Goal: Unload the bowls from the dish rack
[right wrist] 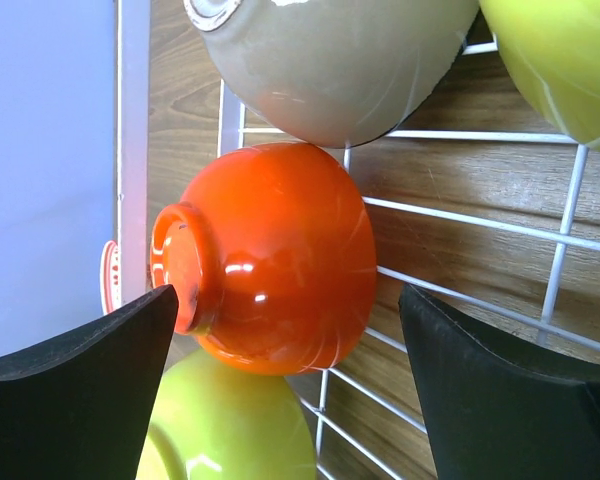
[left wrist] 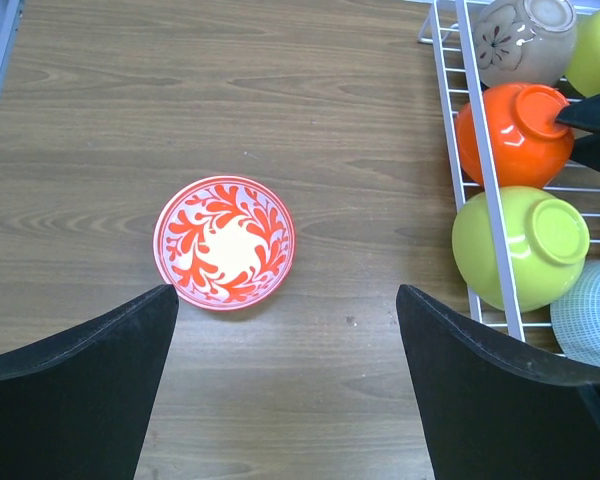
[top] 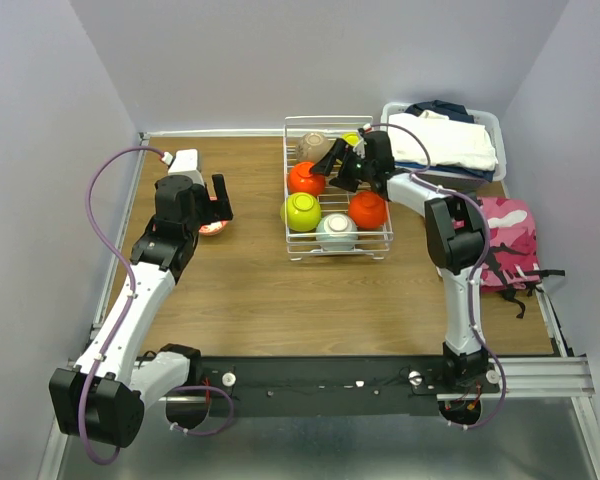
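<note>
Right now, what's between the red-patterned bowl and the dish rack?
Nothing: only bare tabletop separates the red-patterned bowl from the dish rack. The left wrist view shows it plainly.

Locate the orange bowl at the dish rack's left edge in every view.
Top external: orange bowl at the dish rack's left edge, just above centre.
Left wrist: orange bowl upper right, behind the rack's wire.
Right wrist: orange bowl fills the centre, foot ring pointing left.
Shared landmark: the taupe bowl beside it.
</note>
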